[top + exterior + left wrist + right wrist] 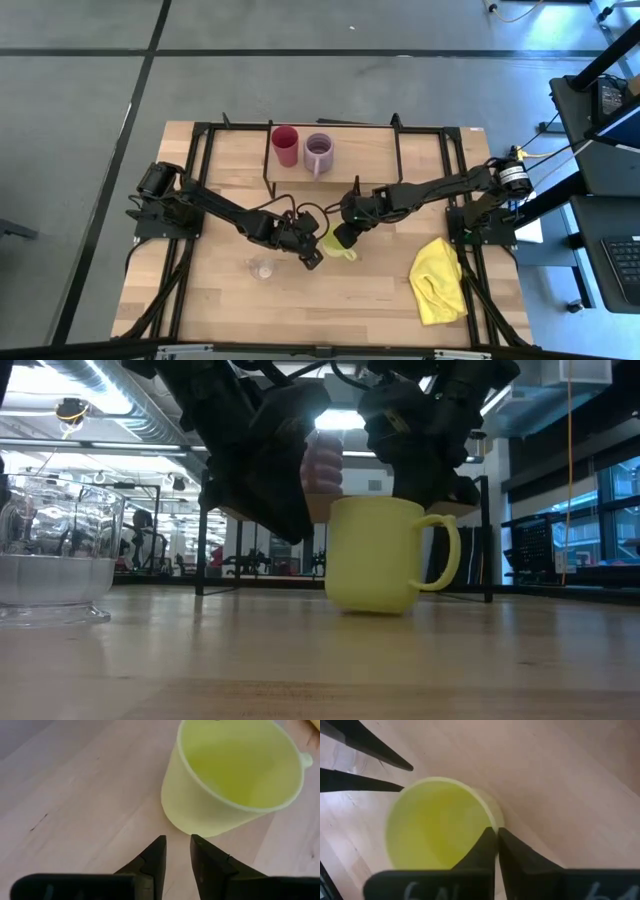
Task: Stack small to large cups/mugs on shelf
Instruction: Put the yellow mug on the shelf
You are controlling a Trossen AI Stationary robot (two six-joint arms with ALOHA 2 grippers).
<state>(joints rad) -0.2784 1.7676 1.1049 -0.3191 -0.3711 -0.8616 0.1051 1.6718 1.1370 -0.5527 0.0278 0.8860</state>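
Note:
The yellow-green handled mug (337, 246) (385, 555) stands upright on its base on the tabletop, handle toward the table's right. My right gripper (495, 834) reaches in from the right and is shut on the mug's rim. My left gripper (176, 840) hovers just left of the mug (235, 775), its fingers a little apart and touching nothing. The red cup (285, 145) and the lilac mug (318, 152) stand on the shelf (365, 155). The tiny clear glass (263, 268) (55, 550) stands on the table nearer the front. My right gripper pinches the yellow-green mug's wall at the rim (493, 818), one finger (485, 847) inside the mug and one outside. The fingers come slanting down from above. The mug stands upright with its base on the table (380, 605).
A crumpled yellow cloth (438, 280) lies near the table's right front. The shelf's black wire frame (268, 160) stands at the far middle of the table. Bare wood (360, 300) lies in front of the mug.

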